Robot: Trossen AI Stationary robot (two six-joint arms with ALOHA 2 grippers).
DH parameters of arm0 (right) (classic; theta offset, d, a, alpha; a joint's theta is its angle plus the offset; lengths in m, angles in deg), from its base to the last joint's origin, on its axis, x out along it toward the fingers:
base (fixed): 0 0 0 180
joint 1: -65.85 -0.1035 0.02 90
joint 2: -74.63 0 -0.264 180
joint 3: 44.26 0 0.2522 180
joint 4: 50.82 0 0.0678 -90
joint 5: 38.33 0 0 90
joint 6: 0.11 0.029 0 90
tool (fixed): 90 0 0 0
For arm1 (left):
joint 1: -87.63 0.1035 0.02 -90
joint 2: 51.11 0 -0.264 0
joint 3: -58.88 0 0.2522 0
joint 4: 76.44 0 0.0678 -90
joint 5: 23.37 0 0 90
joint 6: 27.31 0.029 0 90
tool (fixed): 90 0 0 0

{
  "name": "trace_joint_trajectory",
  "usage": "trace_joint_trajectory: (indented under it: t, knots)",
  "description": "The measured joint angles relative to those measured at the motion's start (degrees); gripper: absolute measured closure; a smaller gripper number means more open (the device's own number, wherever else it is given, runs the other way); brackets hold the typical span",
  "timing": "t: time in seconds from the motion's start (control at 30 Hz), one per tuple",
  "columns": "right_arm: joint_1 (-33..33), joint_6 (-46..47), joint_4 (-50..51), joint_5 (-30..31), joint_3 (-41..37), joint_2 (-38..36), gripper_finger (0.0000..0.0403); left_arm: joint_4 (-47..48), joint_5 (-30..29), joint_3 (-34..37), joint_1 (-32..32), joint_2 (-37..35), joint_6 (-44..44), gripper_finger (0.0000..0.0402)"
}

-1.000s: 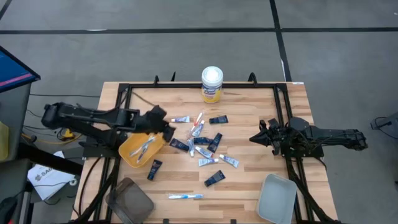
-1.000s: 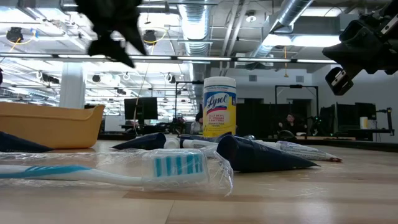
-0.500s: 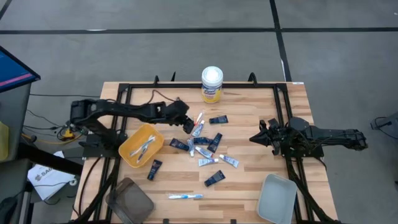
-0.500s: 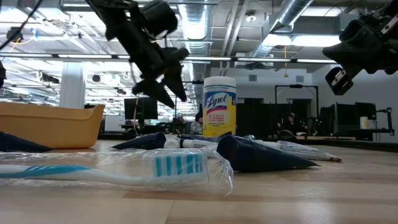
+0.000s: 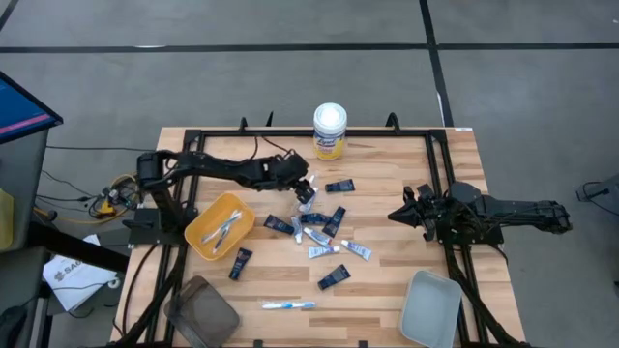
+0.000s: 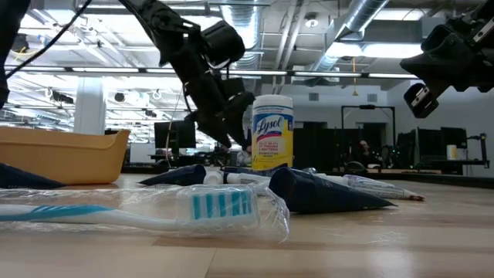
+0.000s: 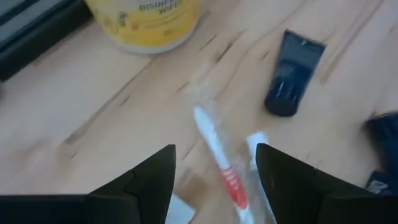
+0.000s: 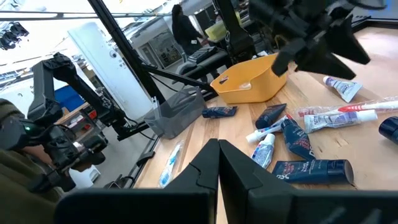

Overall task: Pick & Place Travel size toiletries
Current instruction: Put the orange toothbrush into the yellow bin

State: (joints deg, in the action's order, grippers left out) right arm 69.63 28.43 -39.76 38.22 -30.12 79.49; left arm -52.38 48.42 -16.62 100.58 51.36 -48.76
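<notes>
Several travel size toiletries lie flat in a loose pile point(image 5: 319, 227) at mid-table: white tubes, black-navy tubes and wrapped toothbrushes. My left gripper point(image 5: 304, 187) hangs open just above the pile's far end, its fingers either side of a red-white wrapped toothbrush point(image 7: 214, 152) without touching it. A black tube point(image 7: 293, 90) lies just beyond. A blue-white toothbrush point(image 5: 288, 305) lies alone near the front edge. A yellow bin point(image 5: 205, 240) at the left holds a few items. My right gripper point(image 5: 395, 215) waits shut at the table's right, level above the wood.
A tall yellow canister with a white lid point(image 5: 330, 130) stands at the far edge, close behind my left gripper. A dark clear bin point(image 5: 200, 311) sits at the near left corner, a pale grey bin point(image 5: 430, 307) at the near right. A black frame point(image 5: 193, 155) rims the table.
My left gripper has swung from above the yellow bin toward the table's right and somewhat toward its far edge, sinking as it went and rolling at the wrist. It now hangs low over the red-white toothbrush. The toiletries have not moved.
</notes>
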Motion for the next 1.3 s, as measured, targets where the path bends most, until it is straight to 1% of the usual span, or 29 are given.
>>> trace_joint_trajectory:
  t: [0.3, 0.57, 0.7, 0.8, 0.9, 1.03, 1.17, 1.23, 1.3]
  knots:
    - [0.0, 0.0, 0.0, 0.0, 0.0, 0.0, 0.0403, -2.8, 1.7, 0.0, -0.3, 4.6, 0.0, 0.0184]
    - [0.0, 0.0, 0.0, 0.0, 0.0, 0.0, 0.0403, -3.4, 2.2, 0.0, -0.3, 7.0, 0.1, 0.0184]
    - [0.0, 0.0, 0.0, 0.0, 0.0, 0.0, 0.0403, -3.2, 4.7, -0.1, -0.3, 9.0, 0.0, 0.0197]
    - [0.0, 0.0, 0.0, 0.0, 0.0, 0.0, 0.0403, -2.9, 5.5, -0.2, -0.3, 9.7, -0.2, 0.0216]
    - [0.0, 0.0, 0.0, 0.0, 0.0, 0.0, 0.0403, -2.7, 5.5, -0.2, -0.2, 9.6, -0.2, 0.0246]
    - [0.0, 0.0, 0.0, 0.0, 0.0, 0.0, 0.0403, -2.1, 6.1, -0.1, 0.2, 9.2, -0.2, 0.0306]
    - [0.0, 0.0, 0.0, 0.0, 0.0, 0.0, 0.0403, -2.1, 8.3, -0.1, 0.8, 9.1, -0.2, 0.0376]
    - [0.0, 0.0, 0.0, 0.0, 0.0, 0.0, 0.0403, -2.3, 8.6, -0.1, 0.7, 9.1, -0.2, 0.0387]
    - [0.0, 0.0, 0.0, 0.0, 0.0, 0.0, 0.0403, -2.2, 9.7, 0.0, 1.0, 8.6, -0.6, 0.0381]
